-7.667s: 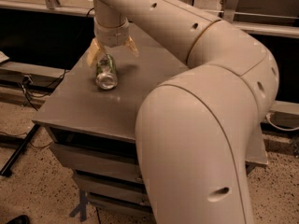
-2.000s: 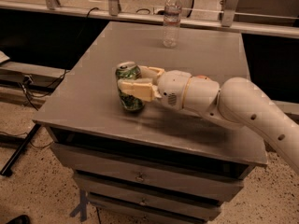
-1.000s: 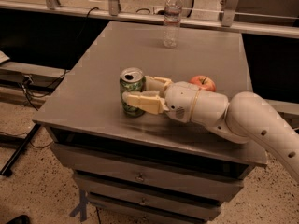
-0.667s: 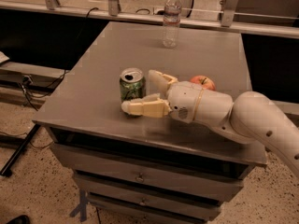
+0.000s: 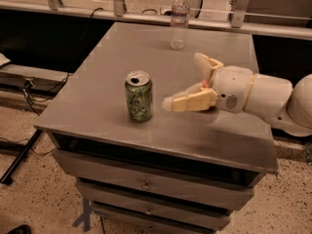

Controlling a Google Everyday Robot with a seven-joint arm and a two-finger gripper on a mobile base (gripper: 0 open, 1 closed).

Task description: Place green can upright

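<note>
**A:** Gripper, position and state?

**B:** The gripper point(image 5: 181, 81) hangs low over the table point(image 5: 92, 111), at the end of the white arm point(image 5: 273, 99) that enters from the right edge of the view. Its fingers are spread wide and hold nothing. The nearer finger point(image 5: 187, 102) lies almost level. The other finger point(image 5: 207, 65) angles up and away from it.

**A:** Green can?

**B:** The green can point(image 5: 139, 96) stands upright on the table with its silver top and pull-tab facing up. It sits just beyond the tip of the nearer finger, on the side that finger points to. There is a narrow gap between them, so no contact. The can is outside the gripper's span, not between the fingers.

**A:** Anything else near the gripper?

**B:** A clear water bottle point(image 5: 179, 18) stands upright, well behind the gripper, close to the table's far edge. Drawers point(image 5: 146, 184) sit below the tabletop, under the gripper and the can.
</note>
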